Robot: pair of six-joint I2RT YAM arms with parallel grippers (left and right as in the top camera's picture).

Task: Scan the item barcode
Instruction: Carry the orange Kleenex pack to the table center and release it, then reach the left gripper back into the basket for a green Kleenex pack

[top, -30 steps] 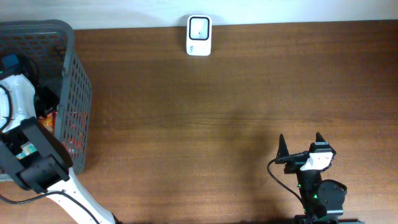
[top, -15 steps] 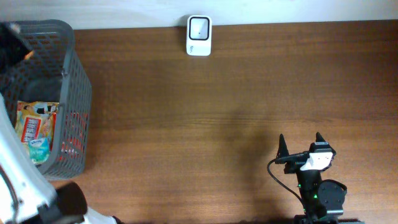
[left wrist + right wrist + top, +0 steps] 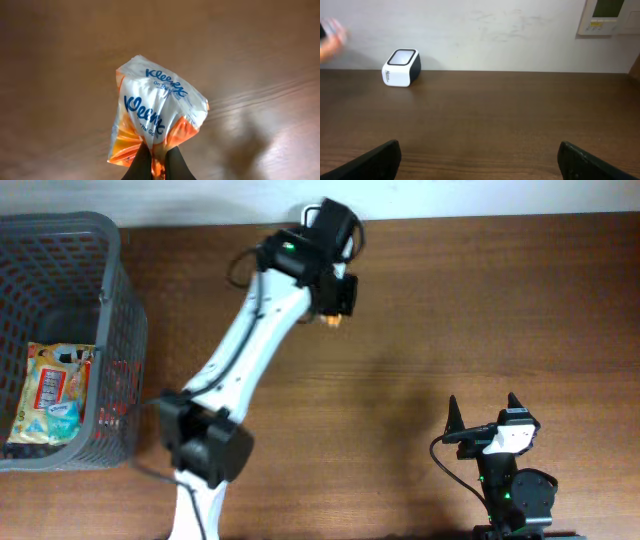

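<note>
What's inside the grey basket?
A colourful snack packet lies flat in the basket. Whatever sits beneath the packet is covered, so that cannot be seen.

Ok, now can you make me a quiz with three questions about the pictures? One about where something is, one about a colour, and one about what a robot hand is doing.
1. Where is the white scanner?
A. in the middle of the table
B. at the table's far edge, by the wall
C. at the table's near edge

2. What colour is the writing on the tissue pack?
A. green
B. black
C. blue

3. The right gripper is:
A. open and empty
B. shut on the tissue pack
C. shut on nothing

Answers:
1 B: the right wrist view shows it standing just in front of the wall.
2 C: the Kleenex lettering is blue in the left wrist view.
3 A: its fingers stand wide apart with nothing between them.
</note>
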